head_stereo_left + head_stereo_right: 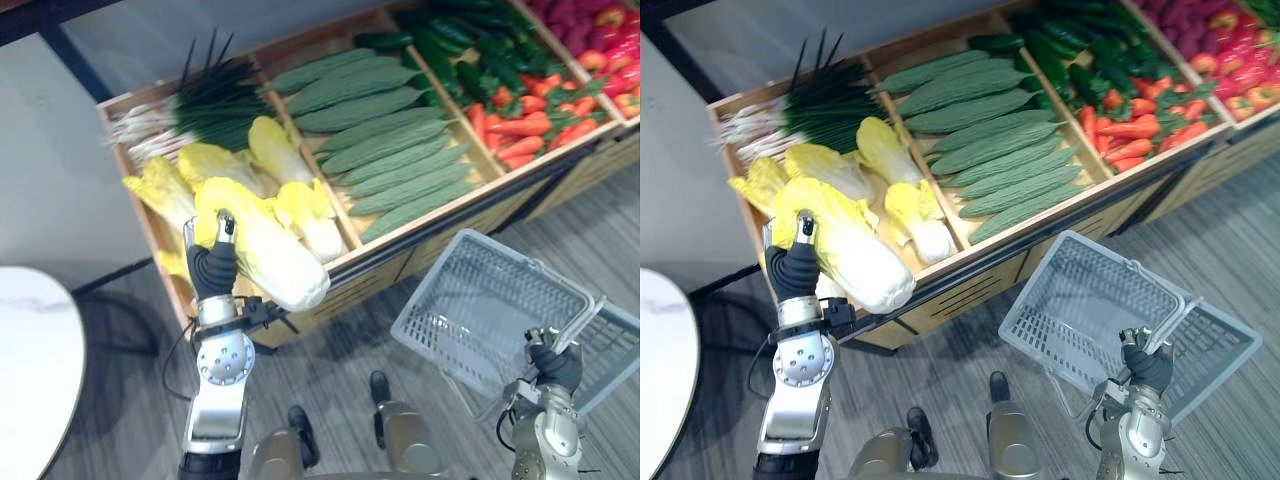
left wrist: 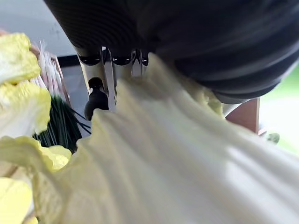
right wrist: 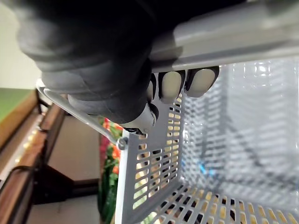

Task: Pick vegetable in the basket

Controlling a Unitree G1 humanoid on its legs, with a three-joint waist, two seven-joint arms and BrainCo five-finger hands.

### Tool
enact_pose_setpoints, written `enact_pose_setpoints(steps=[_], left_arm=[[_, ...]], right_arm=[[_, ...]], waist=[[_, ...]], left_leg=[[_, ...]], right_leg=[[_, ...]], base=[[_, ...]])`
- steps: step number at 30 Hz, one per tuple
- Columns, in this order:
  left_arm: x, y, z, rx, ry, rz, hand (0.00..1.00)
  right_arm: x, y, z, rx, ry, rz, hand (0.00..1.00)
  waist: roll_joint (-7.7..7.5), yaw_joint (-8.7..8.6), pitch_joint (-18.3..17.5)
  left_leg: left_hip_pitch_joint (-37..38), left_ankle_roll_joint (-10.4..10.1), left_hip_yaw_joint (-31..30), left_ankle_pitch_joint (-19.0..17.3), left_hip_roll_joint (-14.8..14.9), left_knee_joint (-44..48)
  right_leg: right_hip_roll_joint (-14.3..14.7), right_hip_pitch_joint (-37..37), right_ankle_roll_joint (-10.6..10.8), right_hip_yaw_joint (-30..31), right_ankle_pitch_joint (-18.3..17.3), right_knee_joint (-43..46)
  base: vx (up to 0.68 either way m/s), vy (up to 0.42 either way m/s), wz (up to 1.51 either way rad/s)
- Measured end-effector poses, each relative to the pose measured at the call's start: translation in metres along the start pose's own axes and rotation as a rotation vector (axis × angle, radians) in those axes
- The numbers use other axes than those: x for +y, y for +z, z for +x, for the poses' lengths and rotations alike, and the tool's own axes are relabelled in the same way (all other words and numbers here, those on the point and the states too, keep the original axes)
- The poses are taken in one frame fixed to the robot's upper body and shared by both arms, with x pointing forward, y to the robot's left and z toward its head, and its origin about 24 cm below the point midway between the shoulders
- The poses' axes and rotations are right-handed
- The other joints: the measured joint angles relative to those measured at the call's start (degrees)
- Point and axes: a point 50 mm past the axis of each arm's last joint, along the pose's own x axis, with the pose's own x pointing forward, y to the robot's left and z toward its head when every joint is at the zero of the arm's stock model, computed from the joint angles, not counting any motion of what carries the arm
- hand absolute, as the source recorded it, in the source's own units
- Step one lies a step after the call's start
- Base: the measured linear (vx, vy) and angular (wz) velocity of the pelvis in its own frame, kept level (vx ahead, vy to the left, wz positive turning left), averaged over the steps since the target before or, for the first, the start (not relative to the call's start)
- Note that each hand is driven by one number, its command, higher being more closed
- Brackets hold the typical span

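A large napa cabbage [image 1: 268,258], yellow-leaved with a white stem, lies tilted over the front edge of the wooden display stand [image 1: 390,262]. My left hand [image 1: 212,266] is against its leafy side, with its fingers [image 2: 100,70] curled round it, and the pale ribbed cabbage [image 2: 177,163] presses into the palm. My right hand [image 1: 556,366] is shut on the handle [image 3: 233,35] of a grey plastic basket [image 1: 480,300]. The basket hangs tilted and empty to the right, in front of the stand and above the floor.
The stand's bins hold more cabbages [image 1: 285,165], green onions [image 1: 205,105], long pale-green gourds [image 1: 385,140], dark cucumbers [image 1: 455,45], carrots [image 1: 525,125] and red produce [image 1: 600,40]. A white round table [image 1: 30,360] stands at the left. Grey plank floor lies below.
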Motion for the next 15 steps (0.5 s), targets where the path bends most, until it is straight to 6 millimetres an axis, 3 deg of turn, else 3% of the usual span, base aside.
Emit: enact_pose_setpoints(steps=[2, 3, 6, 7, 8, 9, 10, 12, 13, 14, 15], left_arm=[[-0.002, 0.001, 0.000, 0.000, -0.017, -0.013, 1.00], [-0.005, 0.001, 0.000, -0.002, -0.037, -0.023, 1.00], [-0.009, 0.002, -0.001, 0.006, -0.049, -0.050, 1.00], [-0.008, 0.002, -0.001, 0.005, -0.044, -0.049, 1.00], [-0.006, 0.002, 0.000, 0.001, -0.026, -0.060, 1.00], [-0.005, 0.002, 0.000, -0.005, -0.023, -0.062, 1.00], [-0.008, 0.001, 0.002, -0.006, -0.034, -0.076, 1.00], [-0.019, -0.007, 0.006, 0.020, -0.080, -0.096, 1.00], [-0.024, -0.012, 0.008, 0.038, -0.110, -0.101, 1.00], [-0.030, -0.018, 0.007, 0.059, -0.142, -0.102, 1.00], [-0.033, -0.022, 0.006, 0.076, -0.162, -0.100, 1.00]], right_arm=[[0.012, 0.006, 0.001, -0.031, 0.041, 0.005, 1.00], [0.017, 0.007, 0.001, -0.035, 0.051, -0.001, 1.00], [0.031, 0.004, 0.005, -0.028, 0.099, -0.024, 1.00], [0.034, 0.002, 0.007, -0.022, 0.107, -0.030, 1.00], [0.042, -0.001, 0.015, -0.019, 0.139, -0.045, 1.00], [0.047, -0.001, 0.019, -0.022, 0.156, -0.046, 1.00], [0.054, 0.000, 0.024, -0.029, 0.186, -0.054, 1.00], [0.057, 0.001, 0.030, -0.033, 0.228, -0.076, 1.00], [0.063, 0.001, 0.034, -0.032, 0.273, -0.092, 1.00], [0.066, 0.002, 0.036, -0.032, 0.305, -0.107, 1.00], [0.067, 0.002, 0.036, -0.033, 0.326, -0.120, 1.00]], waist=[[-0.10, 0.50, -0.22], [-0.27, 1.53, -0.30], [-0.57, 1.32, -0.48], [-0.52, 1.27, -0.52], [0.28, 1.58, -1.06], [0.41, 1.58, -1.13], [0.54, 1.49, -1.19], [1.53, 1.30, -1.54], [1.84, 1.13, -1.59], [1.88, 0.96, -1.57], [1.88, 1.07, -1.57]], left_leg=[[0.44, 0.27, 4.63, -2.27, 3.10, 3.85], [1.90, 0.50, 8.85, -2.91, 4.00, 3.98], [7.25, 0.20, 17.51, -3.80, 4.26, 2.92], [8.25, 0.21, 18.57, -3.79, 4.27, 2.79], [10.73, 0.23, 20.56, -3.78, 4.34, 1.03], [11.78, 0.22, 21.43, -3.79, 4.12, 0.37], [13.41, 0.23, 22.52, -3.80, 3.81, -0.02], [14.87, 0.26, 22.18, -3.78, 5.36, 2.96], [14.63, 1.61, 20.93, -2.95, 8.10, 9.57], [13.32, 5.28, 17.56, -0.21, 10.61, 17.34], [12.05, 5.19, 14.19, -0.72, 11.32, 21.51]], right_leg=[[1.43, -0.43, -1.45, 1.56, 1.23, -2.22], [-0.30, -1.83, -4.85, -5.82, -0.49, -1.62], [-9.37, -2.22, -9.47, -33.74, -2.72, 3.39], [-10.47, -1.63, -10.46, -38.05, -2.31, 3.72], [-11.56, -0.25, -12.44, -46.86, -2.47, 4.13], [-11.63, -0.18, -12.25, -48.43, -2.38, 4.42], [-10.46, -1.04, -10.03, -46.45, -1.98, 4.62], [-7.21, -1.87, -10.13, -41.22, -2.40, 4.58], [-4.95, -1.18, -10.34, -38.26, -2.71, 4.63], [-3.27, 0.48, -10.39, -35.94, -2.88, 3.92], [-2.65, 1.71, -10.65, -34.42, -3.03, 2.90]], base=[[0.04, 0.061, -1.54], [0.02, 0.033, -1.67], [0.08, 0.021, -1.49], [0.15, -0.060, -1.99], [0.15, -0.107, -1.83], [0.15, -0.177, -2.34], [0.17, -0.180, -1.98], [0.25, -0.189, -1.82], [0.25, -0.123, -1.52], [0.26, -0.086, -1.45], [0.24, -0.016, -1.11]])
